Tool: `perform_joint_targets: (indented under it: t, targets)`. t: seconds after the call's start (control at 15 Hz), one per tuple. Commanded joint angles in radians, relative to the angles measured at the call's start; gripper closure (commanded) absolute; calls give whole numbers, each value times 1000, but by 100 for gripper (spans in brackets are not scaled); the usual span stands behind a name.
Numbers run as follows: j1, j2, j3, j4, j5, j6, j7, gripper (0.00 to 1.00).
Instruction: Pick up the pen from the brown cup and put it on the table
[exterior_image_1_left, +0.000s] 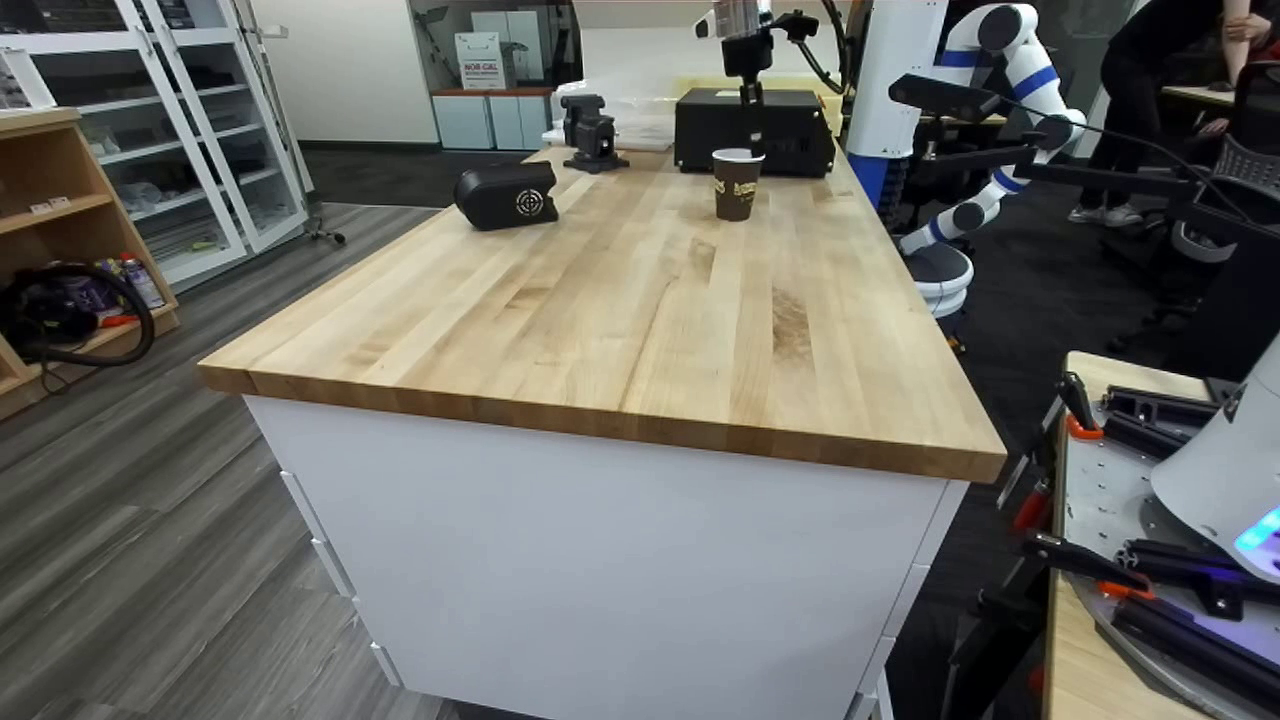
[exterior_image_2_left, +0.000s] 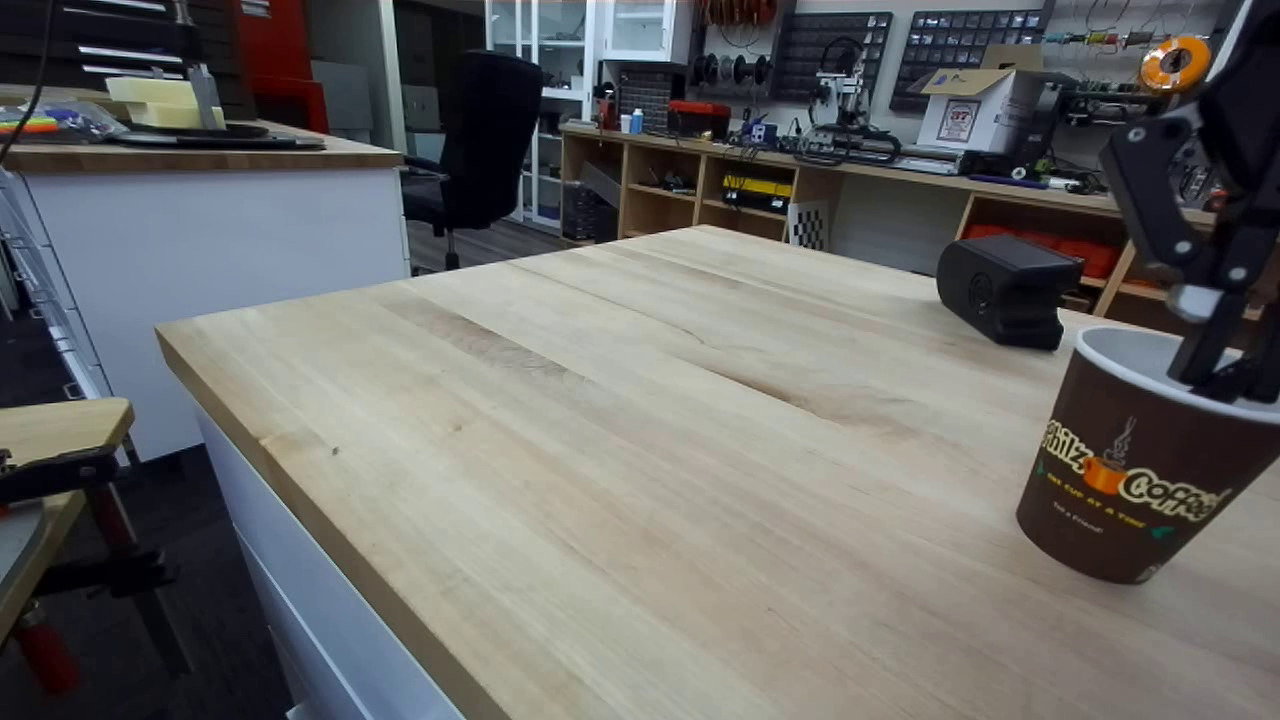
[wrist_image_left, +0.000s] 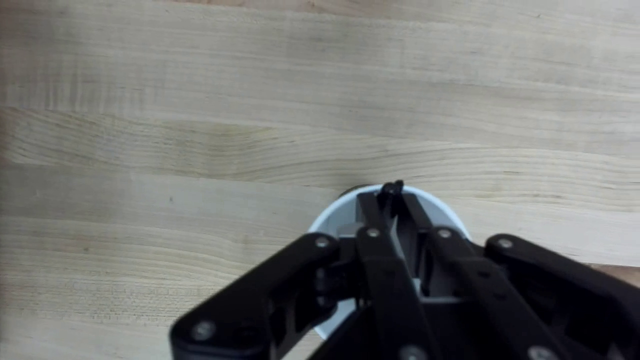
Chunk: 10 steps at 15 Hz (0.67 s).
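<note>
The brown cup (exterior_image_1_left: 736, 186) stands upright on the light wooden table (exterior_image_1_left: 620, 300). It also shows at the right edge of an exterior view (exterior_image_2_left: 1130, 480), and its pale rim shows in the wrist view (wrist_image_left: 327, 217). My gripper (wrist_image_left: 390, 200) reaches down into the cup's mouth, its fingertips close together near the rim. A small dark piece, seemingly the pen (wrist_image_left: 392, 188), fills the narrow gap between the fingertips. Its lower part is hidden, and I cannot pick it out in the exterior views. The gripper also shows in both exterior views (exterior_image_1_left: 752, 135) (exterior_image_2_left: 1235, 380).
A black boxy device (exterior_image_1_left: 505, 195) lies on the table, also seen behind the cup (exterior_image_2_left: 1005, 290). A black vise-like tool (exterior_image_1_left: 592, 135) and a large black case (exterior_image_1_left: 755, 130) stand at the far end. The table's edge (exterior_image_1_left: 600, 420) runs along the front.
</note>
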Motion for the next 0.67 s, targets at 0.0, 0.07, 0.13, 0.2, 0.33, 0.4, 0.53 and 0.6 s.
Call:
perform_joint_targets:
  t: [0.0,0.07,0.13,0.2,0.33,0.4,0.53,0.6]
  targets:
    - [-5,-33,8,-35,13,-23,-18,97]
    - [-4,-34,7,-34,12,-25,-18,96]
    - [-4,-35,7,-35,11,-27,-18,96]
    - [-3,-35,6,-34,10,-27,-18,97]
    - [-1,-38,6,-35,8,-29,-18,96]
    - [0,-40,6,-33,9,-36,-17,96]
    - [0,-45,8,-29,12,-51,-22,96]
    - [0,-47,9,-26,13,-63,-25,96]
